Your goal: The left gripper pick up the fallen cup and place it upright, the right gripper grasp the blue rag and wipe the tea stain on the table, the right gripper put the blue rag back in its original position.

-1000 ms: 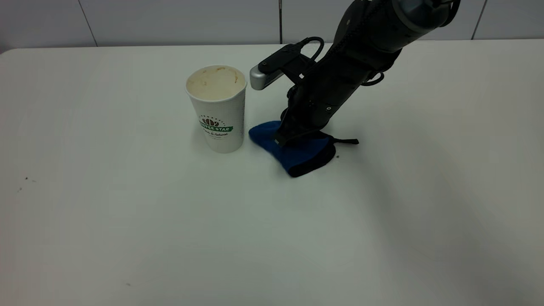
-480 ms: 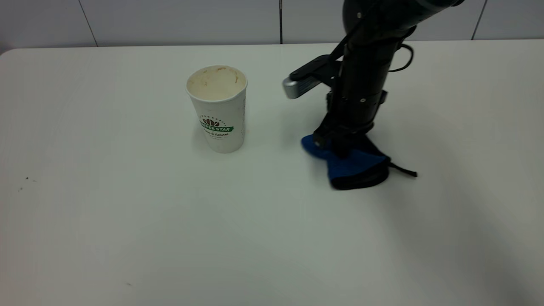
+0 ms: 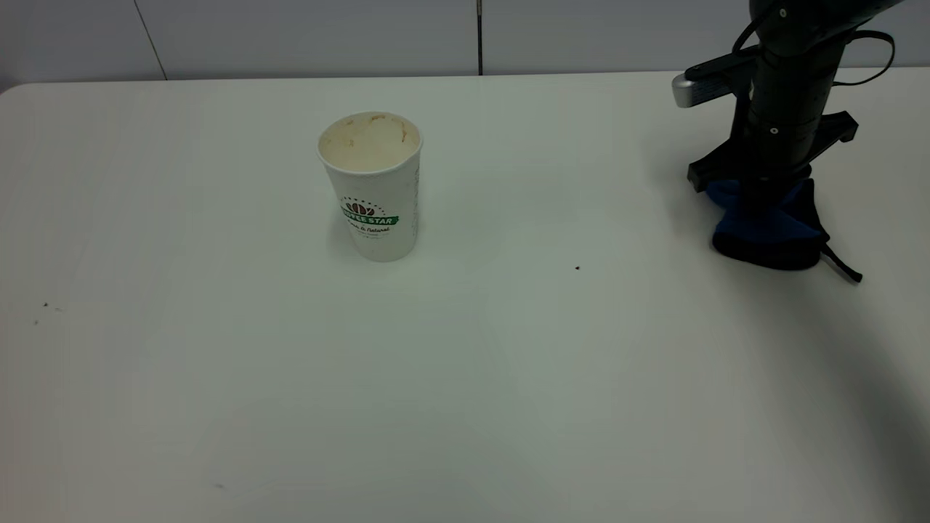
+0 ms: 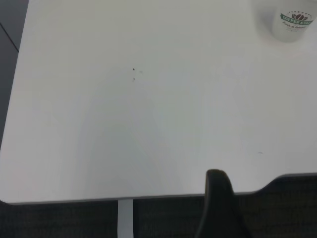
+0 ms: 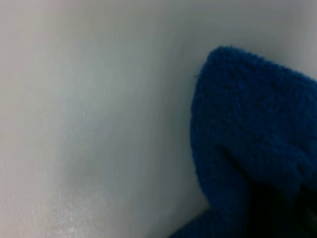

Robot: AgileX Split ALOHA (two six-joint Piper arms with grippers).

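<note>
The cup (image 3: pixel 371 185) stands upright left of the table's (image 3: pixel 218 378) middle, white with a green banner logo and a cream stained inside; its lower part also shows in the left wrist view (image 4: pixel 293 24). At the far right, my right gripper (image 3: pixel 759 190) points down, shut on the blue rag (image 3: pixel 766 229). The rag bunches under it, its black loop tail trailing right, and covers the right part of the right wrist view (image 5: pixel 247 139). Only a black part of my left gripper (image 4: pixel 217 198) shows, off the table's edge, far from the cup. No tea stain is in view.
A tiny dark speck (image 3: pixel 577 267) lies between the cup and the rag. A few more specks (image 3: pixel 45 306) sit near the left side. A grey wall runs behind the table's far edge.
My right gripper has carried the blue rag from beside the cup to the table's far right and slightly back. The dark speck now shows. The cup has not moved.
</note>
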